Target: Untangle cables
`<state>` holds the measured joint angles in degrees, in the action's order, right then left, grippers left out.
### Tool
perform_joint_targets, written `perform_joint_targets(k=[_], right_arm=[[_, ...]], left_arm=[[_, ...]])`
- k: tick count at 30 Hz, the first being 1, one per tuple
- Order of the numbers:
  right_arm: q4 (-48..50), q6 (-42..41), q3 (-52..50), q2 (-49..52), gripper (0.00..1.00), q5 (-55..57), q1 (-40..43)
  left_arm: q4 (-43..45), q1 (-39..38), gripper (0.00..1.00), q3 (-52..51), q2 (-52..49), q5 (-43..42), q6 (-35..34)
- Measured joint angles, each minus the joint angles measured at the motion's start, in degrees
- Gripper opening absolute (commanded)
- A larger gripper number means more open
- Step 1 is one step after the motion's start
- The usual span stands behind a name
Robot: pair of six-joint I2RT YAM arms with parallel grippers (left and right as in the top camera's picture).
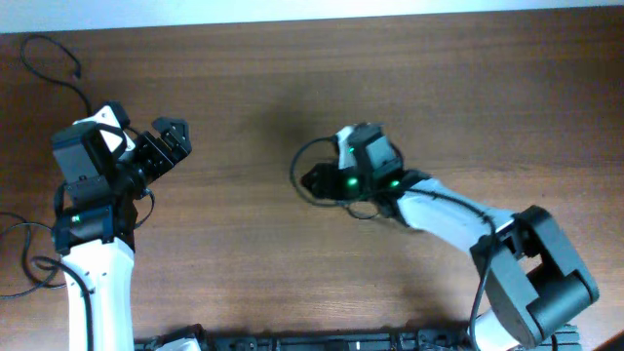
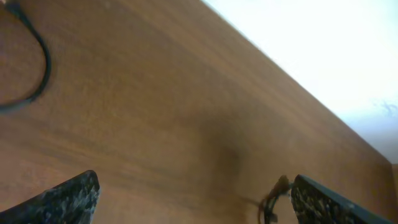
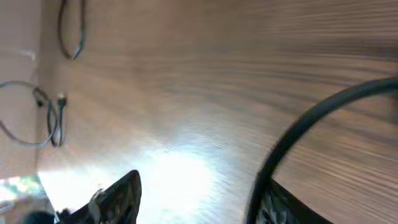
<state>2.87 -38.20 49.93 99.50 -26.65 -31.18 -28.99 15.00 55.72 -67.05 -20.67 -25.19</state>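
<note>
Nearest the robot's side of the brown wood-grain table (image 1: 244,273), a thin black cord (image 1: 29,226) lies in loose loops at the left edge. It is just beside the white-and-black left arm (image 1: 96,278). Farther in, near the table's middle, the right gripper (image 1: 312,181) sits close to the wood with its two dark fingers (image 3: 118,199) spread apart. A second thin black cable (image 1: 295,164) curls in a loop round its tip. In the right wrist view this cable arcs in from the side and runs down just beside one finger. Whether it touches that finger cannot be told, and nothing is clamped. Beyond and to the left, the left gripper (image 1: 174,141) points toward the table's middle, its jaws wide apart and holding nothing. Farthest off, in the far left corner, a third thin black cord (image 1: 60,51) lies in an open curve ending in a small plug, well apart from the other two.
</note>
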Motion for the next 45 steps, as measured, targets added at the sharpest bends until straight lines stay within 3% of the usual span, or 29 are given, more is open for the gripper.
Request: perform_joint_targets(k=[3, 6, 9, 12, 18, 21, 28, 32, 35, 37, 39, 41, 42, 43, 45], right_arm=[[-4.26, 1.33, 1.7, -0.44, 0.98, -0.15, 1.7], [-15.8, 3.15, 9.31, -2.29, 0.99, 1.49, 4.11], [-32.5, 7.74, 18.78, -2.82, 0.99, 10.56, 5.33], [-40.39, 10.6, 27.63, -3.04, 0.98, 14.62, 8.28], [-47.63, 11.65, 29.79, -3.15, 0.99, 15.93, 16.41], [-50.93, 11.69, 29.79, -3.15, 0.99, 16.33, 19.93], [-53.92, 11.87, 29.9, -3.17, 0.99, 16.74, 21.05], [-55.28, 11.87, 29.9, -3.17, 0.99, 16.74, 21.05], [-56.74, 11.87, 29.9, -3.17, 0.99, 18.16, 21.03], [-57.27, 11.87, 29.9, -3.17, 0.99, 21.7, 21.18], [-57.37, 11.87, 29.9, -3.17, 0.99, 22.62, 21.46], [-57.42, 11.89, 29.9, -3.17, 0.99, 22.99, 21.73], [-57.46, 11.87, 29.9, -3.17, 0.99, 23.02, 21.73], [-57.57, 11.87, 29.9, -3.17, 0.98, 23.21, 21.73], [-57.55, 11.87, 29.9, -3.17, 0.99, 23.26, 21.73]], left_arm=[[-2.71, -0.02, 0.99, 0.0, 0.0, 0.15, 0.15], [-3.69, -0.02, 0.99, 0.0, 0.0, 0.11, 0.15], [-3.85, -0.61, 0.99, 0.0, 0.0, -1.66, 0.15], [-3.87, -4.85, 0.99, 0.0, 0.0, -3.52, 0.11], [-3.56, -19.67, 0.99, 0.02, -1.03, -4.17, -1.4], [0.2, -30.18, 0.99, 0.0, -7.89, 1.09, -1.05], [25.51, -45.55, 0.99, 0.0, -28.83, 14.29, 4.04], [36.96, -49.09, 0.99, 0.11, -36.35, 15.3, 8.0], [38.18, -49.11, 0.96, 0.11, -39.67, 15.61, 8.57], [38.25, -49.13, 0.86, 0.11, -41.66, 16.74, 8.76], [38.34, -49.11, 0.84, 0.11, -42.49, 17.99, 9.22], [38.64, -49.11, 0.75, 0.11, -43.58, 18.43, 9.18], [38.88, -49.11, 0.78, 0.11, -44.72, 18.82, 9.42], [38.45, -49.11, 0.87, 0.39, -44.92, 18.58, 9.46], [37.05, -49.11, 0.88, 1.09, -44.92, 16.79, 9.84]])
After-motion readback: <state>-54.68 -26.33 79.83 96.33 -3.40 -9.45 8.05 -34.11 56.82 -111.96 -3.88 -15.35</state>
